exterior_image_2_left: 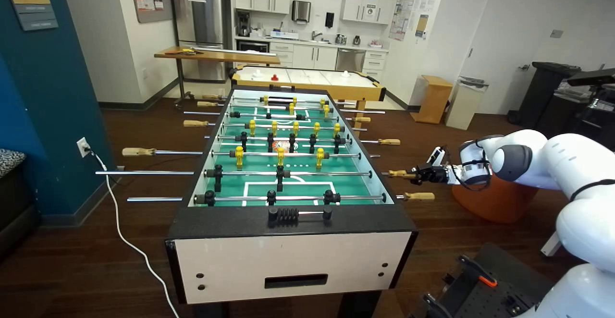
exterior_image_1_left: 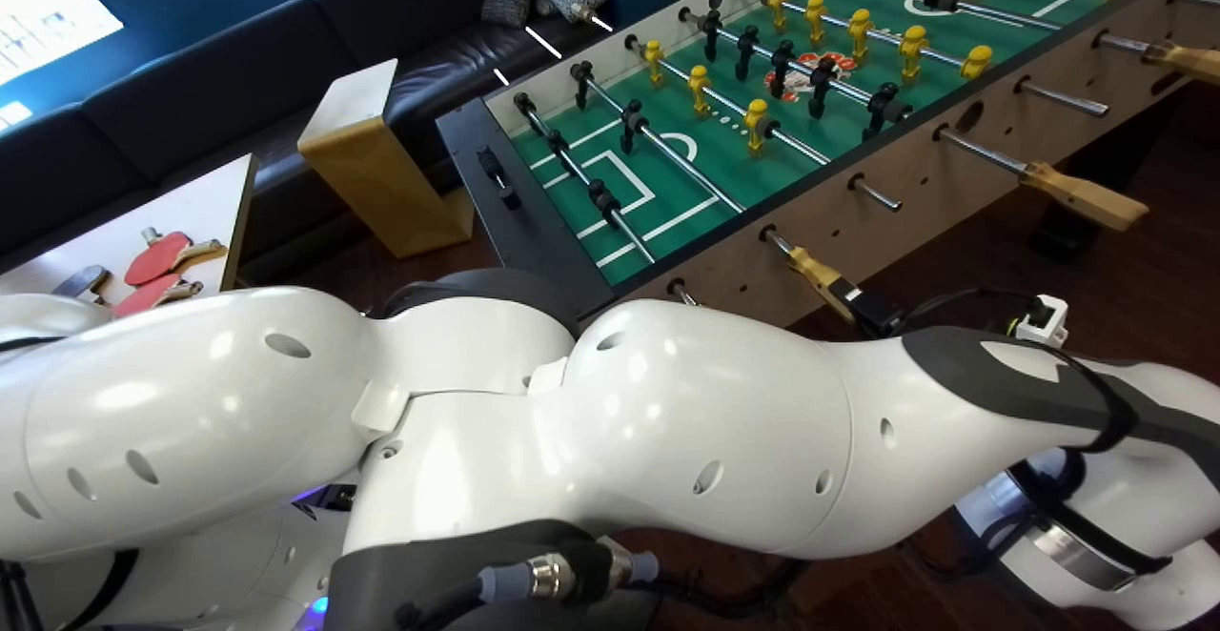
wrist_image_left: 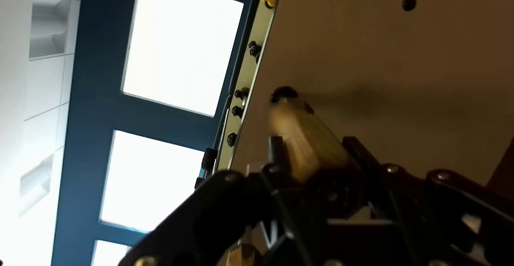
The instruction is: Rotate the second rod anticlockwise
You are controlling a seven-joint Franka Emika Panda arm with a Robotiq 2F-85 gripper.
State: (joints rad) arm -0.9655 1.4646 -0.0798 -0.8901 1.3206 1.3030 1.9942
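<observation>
The foosball table's second rod [exterior_image_2_left: 331, 174] from the near end is chrome and carries black players. They hang upright, heads up. It also shows in an exterior view [exterior_image_1_left: 691, 169]. Its wooden handle [exterior_image_2_left: 395, 173] sticks out on the robot's side; the handle also shows in an exterior view [exterior_image_1_left: 812, 271] and the wrist view [wrist_image_left: 317, 149]. My gripper [wrist_image_left: 314, 147] has one finger on each side of the handle, and both appear to touch it. The gripper also shows in both exterior views [exterior_image_1_left: 848, 294] [exterior_image_2_left: 414, 175]. The handle's outer end lies between the fingers, in shadow.
The first rod's wooden handle [exterior_image_2_left: 419, 196] is close beside the gripper, and also low in the wrist view [wrist_image_left: 241, 254]. The table's side wall [wrist_image_left: 401, 69] faces the gripper. Another wooden handle [exterior_image_1_left: 1082, 194] sticks out farther along. An orange stool [exterior_image_2_left: 495, 200] stands under the arm.
</observation>
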